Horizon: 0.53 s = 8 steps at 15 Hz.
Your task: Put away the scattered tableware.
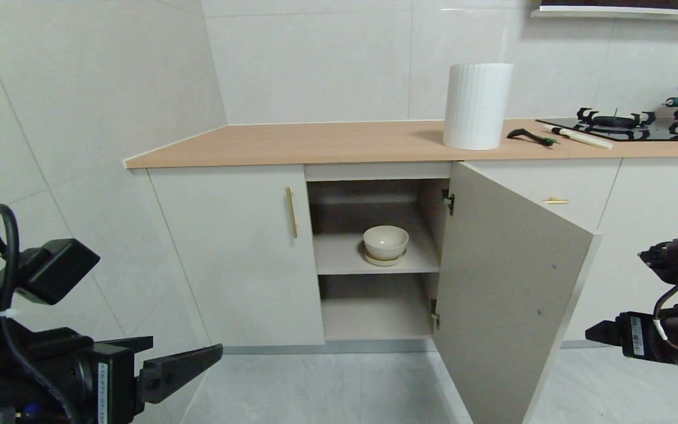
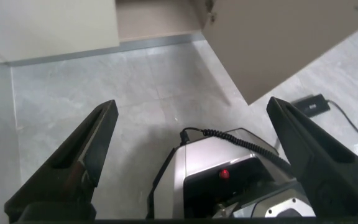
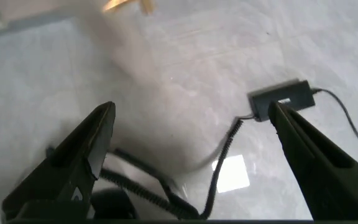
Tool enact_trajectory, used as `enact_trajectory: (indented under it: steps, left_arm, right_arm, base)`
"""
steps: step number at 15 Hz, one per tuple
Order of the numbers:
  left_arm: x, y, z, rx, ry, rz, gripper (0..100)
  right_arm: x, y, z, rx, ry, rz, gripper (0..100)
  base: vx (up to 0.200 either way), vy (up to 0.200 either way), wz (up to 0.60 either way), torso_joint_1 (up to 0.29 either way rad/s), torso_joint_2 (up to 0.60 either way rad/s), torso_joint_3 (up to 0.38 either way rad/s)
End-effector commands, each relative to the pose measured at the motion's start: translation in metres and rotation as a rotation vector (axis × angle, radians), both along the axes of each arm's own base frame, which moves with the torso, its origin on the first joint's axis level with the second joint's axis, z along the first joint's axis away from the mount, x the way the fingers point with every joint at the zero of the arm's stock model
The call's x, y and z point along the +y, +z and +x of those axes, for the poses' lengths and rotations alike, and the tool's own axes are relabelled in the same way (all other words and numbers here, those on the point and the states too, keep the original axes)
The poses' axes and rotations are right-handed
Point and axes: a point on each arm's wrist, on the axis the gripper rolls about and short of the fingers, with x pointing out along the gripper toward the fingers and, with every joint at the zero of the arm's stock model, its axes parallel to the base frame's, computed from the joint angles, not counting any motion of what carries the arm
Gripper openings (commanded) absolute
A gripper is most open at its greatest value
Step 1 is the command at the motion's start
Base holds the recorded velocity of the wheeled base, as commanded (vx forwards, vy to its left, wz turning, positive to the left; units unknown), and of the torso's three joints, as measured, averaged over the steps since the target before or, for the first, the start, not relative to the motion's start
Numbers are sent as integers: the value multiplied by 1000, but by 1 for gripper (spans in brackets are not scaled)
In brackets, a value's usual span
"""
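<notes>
Cabinet (image 1: 339, 254) under the counter (image 1: 315, 144), with its door (image 1: 509, 294) standing open toward 4 o'clock. Left gripper (image 1: 180, 351) sits low at 8 o'clock in the head view, pointing toward 3 o'clock, jaws spread wide and holding nothing. Right gripper (image 3: 191, 111) is equally wide and empty; its arm enters at 4 o'clock, cut off by the frame edge. The bowl (image 1: 385, 241) rests on a plate (image 1: 382, 259) on the upper shelf, and the plate is largely hidden.

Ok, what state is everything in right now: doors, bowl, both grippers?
Right cabinet door: swung open.
Left cabinet door: shut.
Bowl: upright on a saucer, upper shelf.
Left gripper: jaws open, empty.
Right gripper: jaws open, empty.
White canister: upright on the counter.
</notes>
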Motion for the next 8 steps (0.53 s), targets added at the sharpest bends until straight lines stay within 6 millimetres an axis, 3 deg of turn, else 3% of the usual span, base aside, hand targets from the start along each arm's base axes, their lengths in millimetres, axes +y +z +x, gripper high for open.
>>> enact_trajectory:
  steps: [1,8]
  left_arm:
    - [0,-1,0,2,0,2,100]
    - [0,0,-1,-1,-3,2,100]
  right_arm:
    - [-10,-5,11,23,-57,-4,100]
    - [-23,-2,46,-30,-245,134,100]
  base:
    - [0,0,0,0,0,0]
    - [0,0,0,0,0,0]
